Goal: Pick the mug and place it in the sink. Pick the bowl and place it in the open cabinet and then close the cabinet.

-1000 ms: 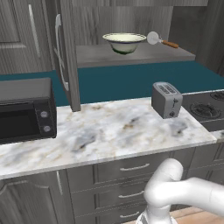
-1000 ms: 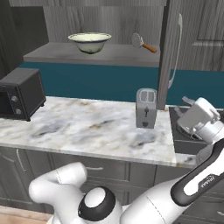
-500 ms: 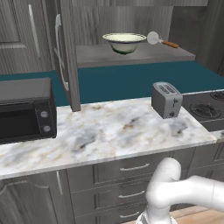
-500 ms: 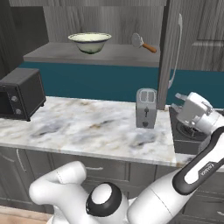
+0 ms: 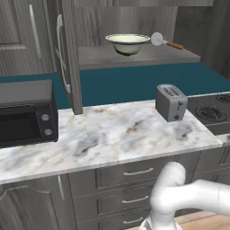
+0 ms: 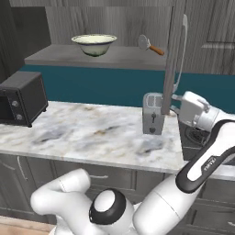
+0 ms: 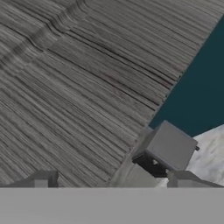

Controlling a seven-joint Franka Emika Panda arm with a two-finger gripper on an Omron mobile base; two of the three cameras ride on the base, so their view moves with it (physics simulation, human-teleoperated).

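Bowl sits upright on the grey inner shelf of the open cabinet; that placement reads as done. Over the last second the hand has swung from low beside the stove toward the right-hand door, and now sits just beside the door's lower edge, right of the toaster. Bowl and the orange-handled utensil have not moved. Judgement: the closing step is under way, with the door just beginning to swing. The left door also stands open.

Hand state: in the hand view two dark tips stand well apart, nothing between them, so wide and empty. That view faces grey wood grain at close range, toaster top at lower right.

Mug and sink: cannot locate from here.

Materials: door is flat wood-grain panel with a long metal bar handle, smooth and rounded, a likely hooking point. Bowl is cream inside, green lower outside, wide and shallow. Counter is veined marble, glossy. Toaster is boxy brushed metal. Microwave is matte black.
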